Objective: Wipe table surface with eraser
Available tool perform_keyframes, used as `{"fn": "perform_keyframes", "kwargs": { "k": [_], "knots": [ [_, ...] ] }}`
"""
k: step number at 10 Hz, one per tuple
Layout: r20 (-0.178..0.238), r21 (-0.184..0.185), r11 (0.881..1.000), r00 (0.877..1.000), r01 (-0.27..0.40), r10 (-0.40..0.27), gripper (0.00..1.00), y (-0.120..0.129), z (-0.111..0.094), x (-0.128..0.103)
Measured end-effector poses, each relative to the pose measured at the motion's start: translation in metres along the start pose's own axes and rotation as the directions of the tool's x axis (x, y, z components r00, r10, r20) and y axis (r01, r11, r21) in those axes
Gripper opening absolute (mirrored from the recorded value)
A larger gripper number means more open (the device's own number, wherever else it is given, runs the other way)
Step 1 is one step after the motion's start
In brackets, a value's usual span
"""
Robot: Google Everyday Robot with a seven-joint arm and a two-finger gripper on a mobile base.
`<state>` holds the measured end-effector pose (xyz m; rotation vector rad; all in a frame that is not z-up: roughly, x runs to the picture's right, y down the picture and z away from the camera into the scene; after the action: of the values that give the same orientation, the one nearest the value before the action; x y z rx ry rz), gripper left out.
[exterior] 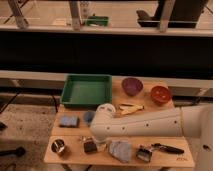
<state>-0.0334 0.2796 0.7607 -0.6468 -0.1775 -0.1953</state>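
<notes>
On the wooden table (165, 116), one metal cup (60, 146) stood at the front left, with one blue sponge (69, 121) behind it. One green tray (86, 90) lay at the back. The gripper (90, 140) hung low over the front edge, right at the single dark eraser (90, 147); whether it clasped the eraser could not be told. One grey cloth (120, 149) lay just beside them. Two bowls followed, a purple bowl (132, 85) and a red bowl (160, 94).
</notes>
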Motion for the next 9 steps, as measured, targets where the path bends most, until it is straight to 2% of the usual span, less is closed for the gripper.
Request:
{"fn": "perform_keyframes", "kwargs": {
  "k": [4,9],
  "knots": [
    [0.008,-0.008,1.000,1.000,0.023,-0.023,0.04,0.001,0.007,-0.007],
    [0.023,-0.001,0.998,0.998,0.055,-0.055,0.04,0.006,0.003,-0.023]
  ]
}}
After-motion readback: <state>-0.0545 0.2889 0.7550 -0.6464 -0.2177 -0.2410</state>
